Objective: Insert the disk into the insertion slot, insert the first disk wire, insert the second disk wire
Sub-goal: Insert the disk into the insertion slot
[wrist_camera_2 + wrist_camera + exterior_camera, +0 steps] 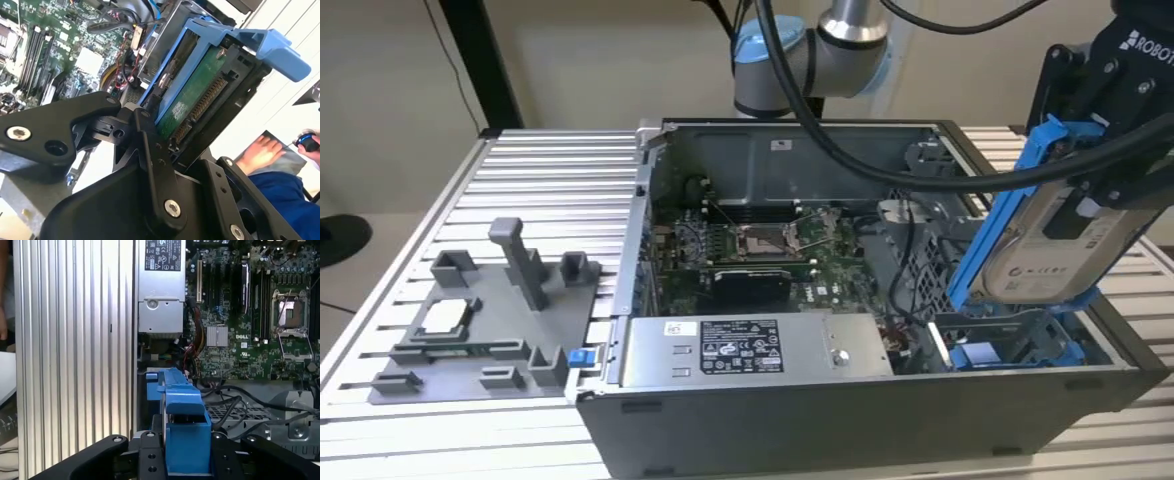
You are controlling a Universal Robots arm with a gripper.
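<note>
Currently the robot's jaws clamp the disk, tilted nearly upright just above the slot at the computer case's corner.

Even indoor light, glare on ribbed table, shadowed computer case

Bright blue plastic frames the disk, its face silver-grey with a white label and dark print. In the second wrist view its underside flashes a green circuit board. The gripper is matte black all over. The insertion slot shows grey perforated metal with blue fittings. The computer case is dark grey, the motherboard deep green, and the power supply bare silver with a black-and-white label. The table is pale ribbed aluminium and the fixture flat grey. The arm joint has a light-blue cap.
</note>
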